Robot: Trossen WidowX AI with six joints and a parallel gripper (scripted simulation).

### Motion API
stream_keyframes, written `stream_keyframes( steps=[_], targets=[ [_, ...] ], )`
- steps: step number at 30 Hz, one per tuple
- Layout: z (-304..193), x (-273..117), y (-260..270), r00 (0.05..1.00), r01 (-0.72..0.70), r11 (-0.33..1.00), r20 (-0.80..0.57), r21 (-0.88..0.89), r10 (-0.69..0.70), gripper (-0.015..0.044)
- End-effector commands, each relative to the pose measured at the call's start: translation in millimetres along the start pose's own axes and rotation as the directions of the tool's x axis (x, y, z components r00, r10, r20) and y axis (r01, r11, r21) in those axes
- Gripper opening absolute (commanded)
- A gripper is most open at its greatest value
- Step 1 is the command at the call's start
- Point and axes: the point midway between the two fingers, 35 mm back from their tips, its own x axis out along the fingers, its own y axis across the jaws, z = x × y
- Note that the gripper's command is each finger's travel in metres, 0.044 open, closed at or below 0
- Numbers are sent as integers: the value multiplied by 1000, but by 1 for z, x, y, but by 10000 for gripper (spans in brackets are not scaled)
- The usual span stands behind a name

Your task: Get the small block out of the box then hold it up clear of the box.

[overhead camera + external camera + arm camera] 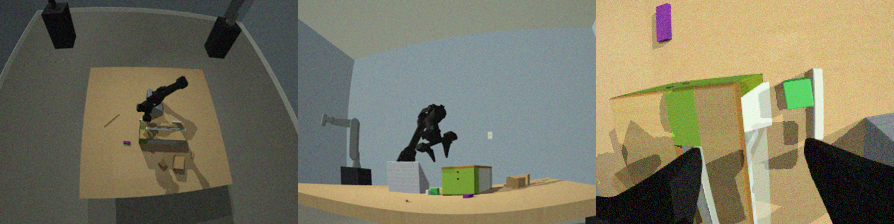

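The small green block [434,191] [798,93] lies on the table just outside the box, in the gap between the box's side and a low white strip [427,192] [818,105]. The box [166,142] [458,183] [683,117] stands upright, with a green end and a wood-edged top. My gripper [440,159] [753,151] is open and empty, its fingers pointing down above table level. In the wrist view one fingertip overlaps the box top and the other lies right of the gap, with the block farther up the picture.
A purple block [126,142] [468,196] [664,22] lies beyond the green end. A thin stick [112,121] lies left of the box. Wooden blocks [179,163] [516,182] stand on the far side. A grey block-like base [403,177] [881,135] stands near the white strip.
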Motion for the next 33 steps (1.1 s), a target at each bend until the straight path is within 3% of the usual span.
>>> stream_keyframes(
  steps=[1,11,28,33],
  targets=[
    [8,1,-15,993,17,586,-81,810,84,285],
    [13,-2,-19,984,103,38,-108,994,139,285],
    [13,1,-19,984,105,29,-108,994,139,285],
    [10,70,-33,984,105,29,-108,994,140,285]
  ],
)
